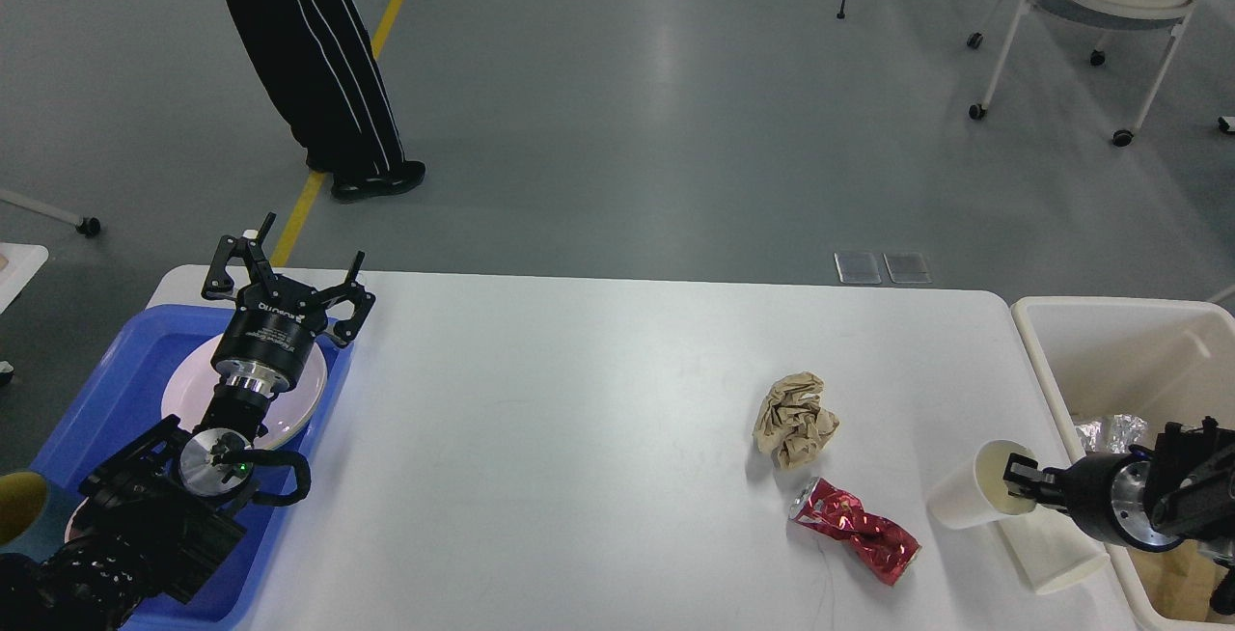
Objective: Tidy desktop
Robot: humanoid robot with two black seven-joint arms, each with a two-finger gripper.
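- The tabletop (598,438) fills the middle of your head view, between the blue tray (145,361) at its left end and the off-white bin (1081,342) just past its right end; by the look of it, it is only partly cleared.
- You can count some sorting as done: a white plate (309,390) lies in the tray, and foil (1110,433) and something brown sit inside the bin.
- Your right claw (1013,475) is at the rim of a tilted paper cup (970,501), near the right edge of the tabletop. The fingers are too small and dark to tell apart, so you cannot tell whether it grips the cup or only touches it.
- A second paper cup (1056,559) lies on its side just beside the first, close to the bin.
- Your left claw (285,274) hangs over the far corner of the tray with its fingers spread wide and nothing between them.
- Left to clear: the crumpled brown paper (796,419) and the crushed red foil wrapper, which lie close together right of centre, plus both cups.
- All four leftovers look like rubbish, so you would likely send them to the bin; the right arm is the nearer one.
- Expect the cup to be light and easy to crush or tip.
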